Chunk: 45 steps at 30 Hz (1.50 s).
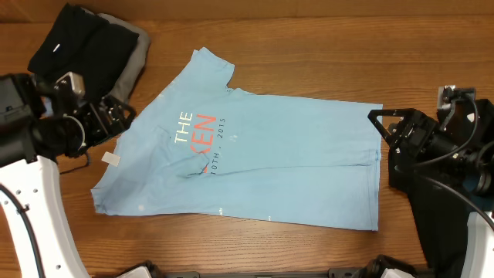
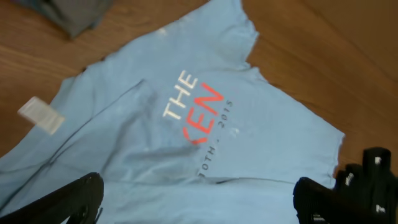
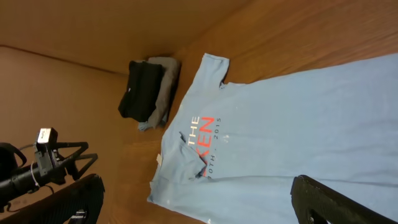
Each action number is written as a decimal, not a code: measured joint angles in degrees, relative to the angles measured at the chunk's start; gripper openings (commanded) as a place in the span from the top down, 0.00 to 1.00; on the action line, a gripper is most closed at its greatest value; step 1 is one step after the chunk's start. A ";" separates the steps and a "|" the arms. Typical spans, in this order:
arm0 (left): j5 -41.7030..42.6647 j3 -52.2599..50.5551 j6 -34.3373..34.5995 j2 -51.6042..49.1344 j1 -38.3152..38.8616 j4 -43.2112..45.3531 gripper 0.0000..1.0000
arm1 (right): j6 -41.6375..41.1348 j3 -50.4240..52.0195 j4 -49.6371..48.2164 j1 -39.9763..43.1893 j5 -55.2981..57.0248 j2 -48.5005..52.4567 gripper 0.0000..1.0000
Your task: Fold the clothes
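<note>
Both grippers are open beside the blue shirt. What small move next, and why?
Probably move the left gripper to the far sleeve and pinch it. The light blue T-shirt lies flat, its near edge apparently folded in over the lettering, while that sleeve juts out unfolded; the right gripper is open, holding nothing.

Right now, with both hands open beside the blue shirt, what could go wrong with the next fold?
1. The shirt lies skewed, with a bunched crease under its lettering; folding over it could set wrinkles in.
2. The left hand sits near the white label; a pinch there might catch only the label or one layer.
3. The dark pile lies close behind the left hand; a wide swing could knock it.
</note>
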<state>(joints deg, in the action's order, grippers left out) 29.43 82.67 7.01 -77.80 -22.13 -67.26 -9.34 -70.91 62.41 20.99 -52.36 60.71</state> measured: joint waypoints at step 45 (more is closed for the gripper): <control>-17.03 29.11 -5.92 -57.35 25.90 37.38 0.07 | -5.60 -0.68 -0.28 0.00 21.46 23.89 0.07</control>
<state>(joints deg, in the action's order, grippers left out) 12.40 111.79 1.08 -135.15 3.77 -29.89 -14.94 -71.59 62.13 20.99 -30.89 84.60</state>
